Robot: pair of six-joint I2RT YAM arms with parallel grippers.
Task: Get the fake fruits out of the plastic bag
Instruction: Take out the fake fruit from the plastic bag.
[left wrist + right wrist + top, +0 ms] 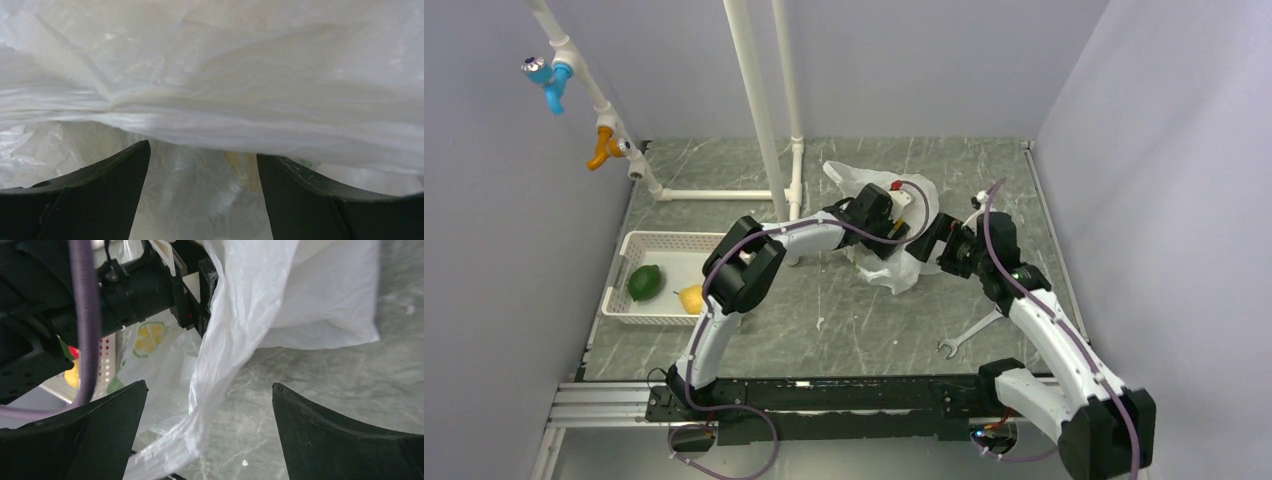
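The plastic bag (898, 262) lies crumpled mid-table, white with a lemon print (145, 337). My left gripper (900, 214) is pushed into it. In the left wrist view the left gripper (202, 150) is open, and folds of the bag (240, 85) fill the frame. A yellowish shape (242, 167) shows dimly through the plastic, and no fruit in the bag shows clearly. My right gripper (931, 247) sits at the bag's right side. In its own view the right gripper (209, 385) is open, with a hanging strand of the bag (220, 365) between the jaws, unpinched. A dark green fruit (644, 282) and a small yellow fruit (691, 298) lie in the white tray (659, 242).
A metal wrench (969, 335) lies on the table to the right, near the right arm. White pipes (759, 110) stand to the left of the bag, and a horizontal pipe runs along the back left. Blue (549, 75) and orange (604, 148) taps hang on the left wall. Walls enclose the table.
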